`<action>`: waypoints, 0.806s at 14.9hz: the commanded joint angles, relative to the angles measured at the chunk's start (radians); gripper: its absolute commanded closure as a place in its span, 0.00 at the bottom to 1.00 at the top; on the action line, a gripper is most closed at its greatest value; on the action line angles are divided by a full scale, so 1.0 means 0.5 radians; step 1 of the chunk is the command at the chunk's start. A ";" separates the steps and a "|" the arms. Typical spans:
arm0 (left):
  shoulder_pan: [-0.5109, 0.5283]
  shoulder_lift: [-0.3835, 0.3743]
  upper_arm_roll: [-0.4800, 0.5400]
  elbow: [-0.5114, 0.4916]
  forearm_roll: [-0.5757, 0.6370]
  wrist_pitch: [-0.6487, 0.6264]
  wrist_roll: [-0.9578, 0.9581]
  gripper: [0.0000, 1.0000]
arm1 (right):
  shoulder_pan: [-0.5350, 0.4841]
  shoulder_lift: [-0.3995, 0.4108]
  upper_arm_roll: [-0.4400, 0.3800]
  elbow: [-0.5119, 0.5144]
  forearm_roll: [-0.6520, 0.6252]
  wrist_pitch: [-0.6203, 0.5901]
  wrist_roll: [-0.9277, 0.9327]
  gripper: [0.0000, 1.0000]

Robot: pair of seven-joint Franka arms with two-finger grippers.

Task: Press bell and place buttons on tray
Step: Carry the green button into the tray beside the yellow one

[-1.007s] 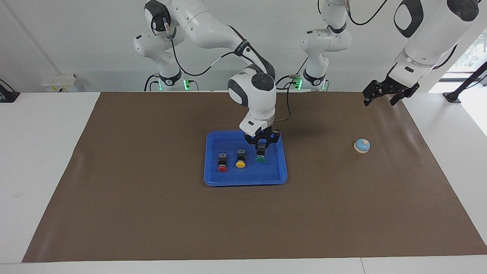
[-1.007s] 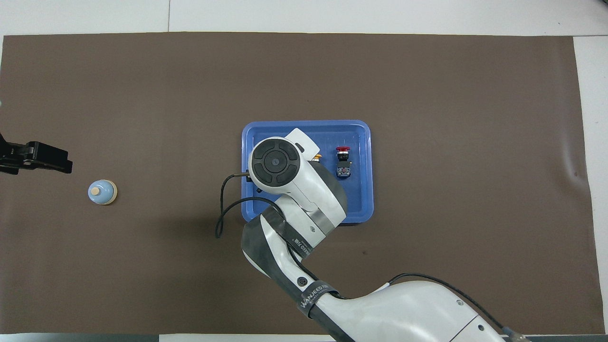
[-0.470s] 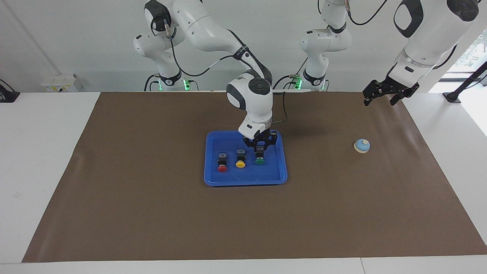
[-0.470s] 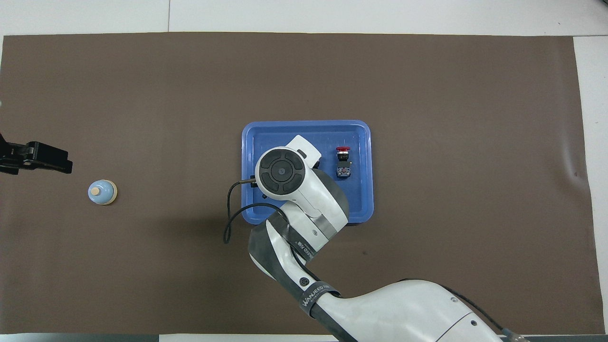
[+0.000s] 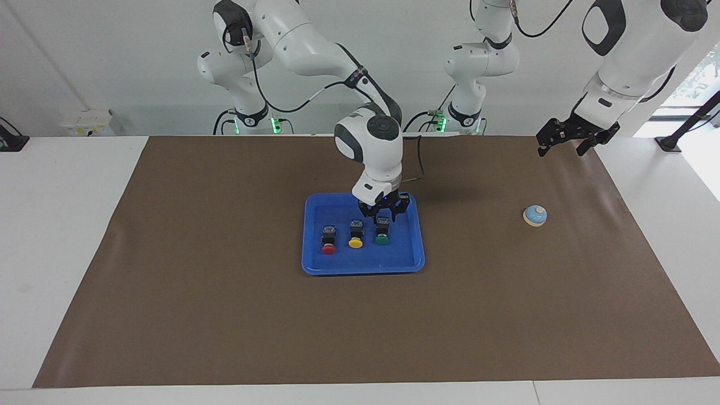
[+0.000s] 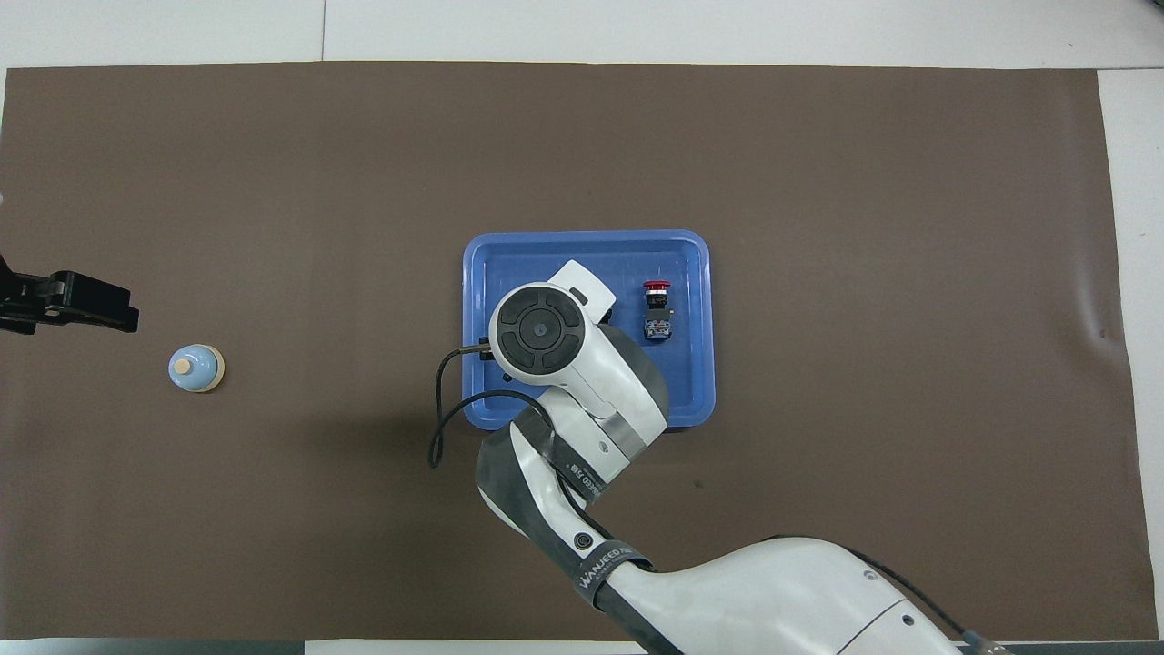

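All three buttons lie in a row in the tray (image 5: 315, 264), which sits mid-counter: red (image 5: 328, 249) toward the right arm's end, yellow (image 5: 355, 242) in the middle, green (image 5: 382, 239) toward the left arm's end. By that layout, the placing step looks all but finished.

The right pincer (image 5: 384, 212) is over the tray's edge nearer the robots, directly above the green button's black body. Its fingers are apart, no longer closed on the body. The next move is a straight lift clear of the tray, so the button is not dragged or tipped.

The bell (image 5: 535, 215) stands on the brown mat toward the left arm's end of the counter, well apart from the tray. The left pincer (image 5: 564, 143) waits in the air over the middle of that end of the counter, fingers apart and holding nothing. Whether the bell has been pressed cannot be judged.
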State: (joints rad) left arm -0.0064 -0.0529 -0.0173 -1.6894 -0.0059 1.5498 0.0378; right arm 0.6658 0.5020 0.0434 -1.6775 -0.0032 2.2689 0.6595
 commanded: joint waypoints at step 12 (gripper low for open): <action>-0.003 -0.029 0.001 -0.005 0.030 -0.035 -0.023 0.00 | -0.362 -0.200 -0.044 0.008 0.009 -0.230 0.052 0.00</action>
State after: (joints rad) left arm -0.0064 -0.0529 -0.0173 -1.6894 -0.0059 1.5498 0.0378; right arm 0.5566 0.4527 0.0085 -1.6636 -0.0025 2.2067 0.6858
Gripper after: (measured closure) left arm 0.000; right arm 0.000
